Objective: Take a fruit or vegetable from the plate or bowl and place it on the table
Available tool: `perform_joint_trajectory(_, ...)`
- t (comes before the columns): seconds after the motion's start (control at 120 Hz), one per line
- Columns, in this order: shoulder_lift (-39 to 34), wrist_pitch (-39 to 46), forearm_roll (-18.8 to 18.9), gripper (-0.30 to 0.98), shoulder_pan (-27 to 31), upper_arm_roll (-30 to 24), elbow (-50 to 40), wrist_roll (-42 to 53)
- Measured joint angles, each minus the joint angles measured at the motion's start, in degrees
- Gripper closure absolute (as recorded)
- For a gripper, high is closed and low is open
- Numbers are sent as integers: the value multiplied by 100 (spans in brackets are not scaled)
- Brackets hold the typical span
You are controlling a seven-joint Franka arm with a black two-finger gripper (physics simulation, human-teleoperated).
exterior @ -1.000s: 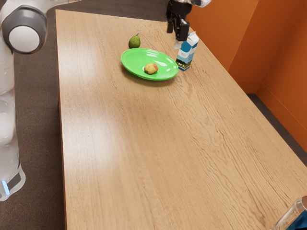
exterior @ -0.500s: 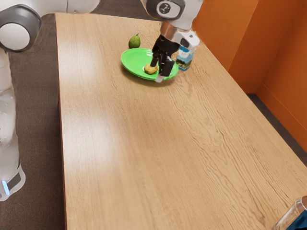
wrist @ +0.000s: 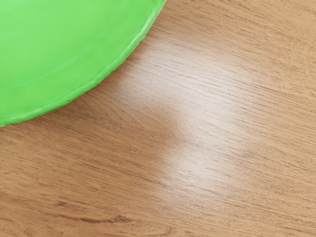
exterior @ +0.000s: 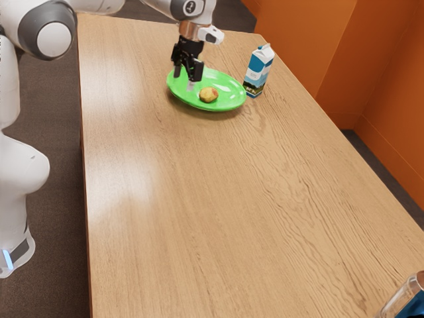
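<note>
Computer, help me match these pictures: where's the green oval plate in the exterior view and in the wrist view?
Exterior view: the green oval plate is near the table's far end, beside the blue-and-white carton, with a yellowish fruit on it.
Wrist view: part of it, cut off by the picture's edge, its curved rim against bare wood.
Shared landmark: the light brown wooden tabletop.

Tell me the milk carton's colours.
Mainly white and blue, dark near its base; the exterior view shows the carton best.
</note>
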Motion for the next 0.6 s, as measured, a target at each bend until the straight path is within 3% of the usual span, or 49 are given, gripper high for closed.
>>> perform_joint_trajectory(0.6, 64, -141, 71, 0, -152, -20, 409, 830)
